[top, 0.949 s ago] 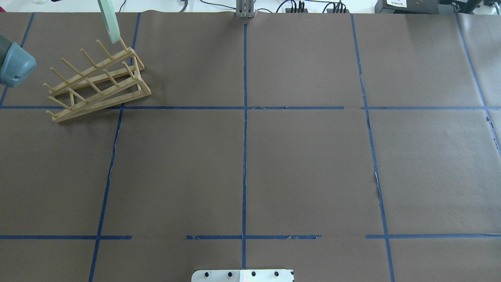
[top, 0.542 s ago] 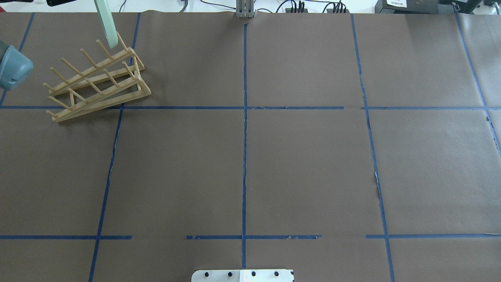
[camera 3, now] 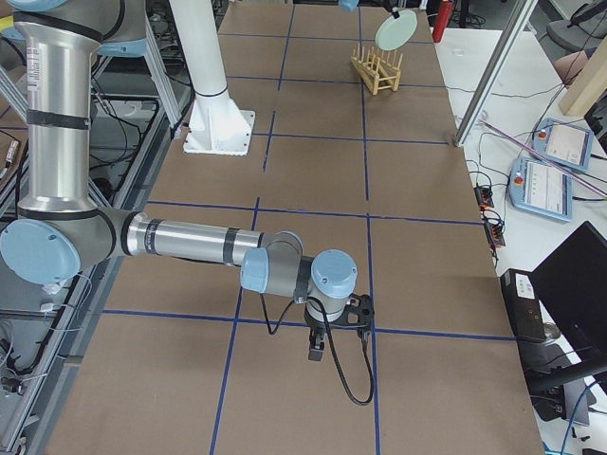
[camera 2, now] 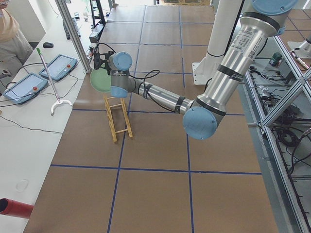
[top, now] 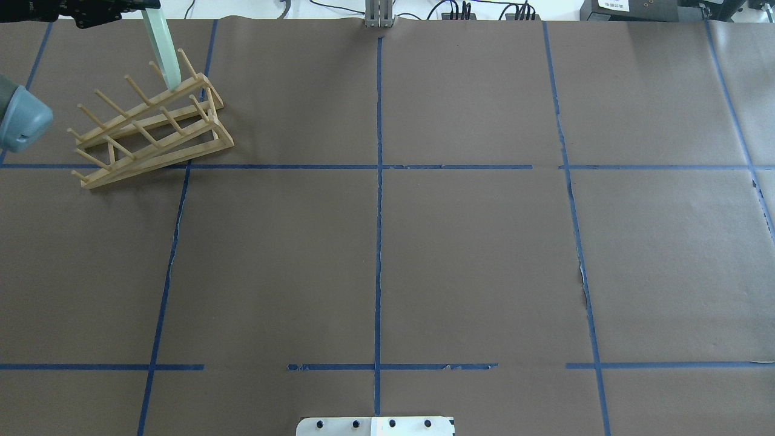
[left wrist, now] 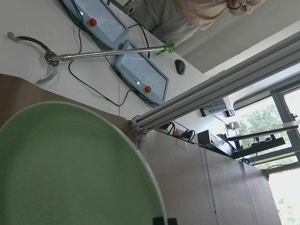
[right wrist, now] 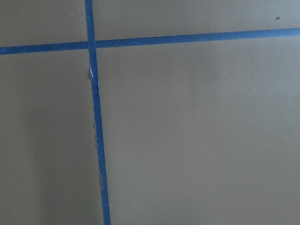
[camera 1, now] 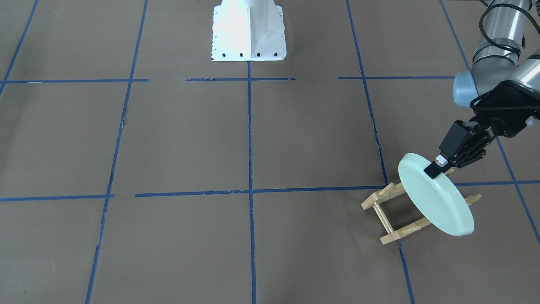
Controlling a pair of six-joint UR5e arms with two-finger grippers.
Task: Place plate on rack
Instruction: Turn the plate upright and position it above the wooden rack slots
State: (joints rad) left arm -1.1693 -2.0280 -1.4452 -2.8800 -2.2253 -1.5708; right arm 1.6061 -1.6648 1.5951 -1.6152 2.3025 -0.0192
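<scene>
The pale mint-green plate (camera 1: 434, 198) is held on edge, tilted, over the wooden rack (camera 1: 382, 199). My left gripper (camera 1: 438, 166) is shut on the plate's upper rim. In the overhead view the plate (top: 162, 48) shows edge-on, and its lower edge reaches down among the pegs at the far end of the rack (top: 151, 130). I cannot tell whether it rests on the rails. The plate fills the lower left of the left wrist view (left wrist: 70, 164). My right gripper (camera 3: 318, 353) hangs low over the table far from the rack. It is open.
The robot base (camera 1: 248, 29) stands at the table's middle edge. Beyond the table's far edge are a metal post (camera 2: 73, 34), control pendants (camera 2: 58, 65) and a grabber tool (camera 2: 51, 82). The left arm's wrist joint hangs beside the rack.
The plate has come down and slightly to the left. Its lower edge has gone from above the rack's end pegs to in among them. The left gripper has come into the overhead view.
</scene>
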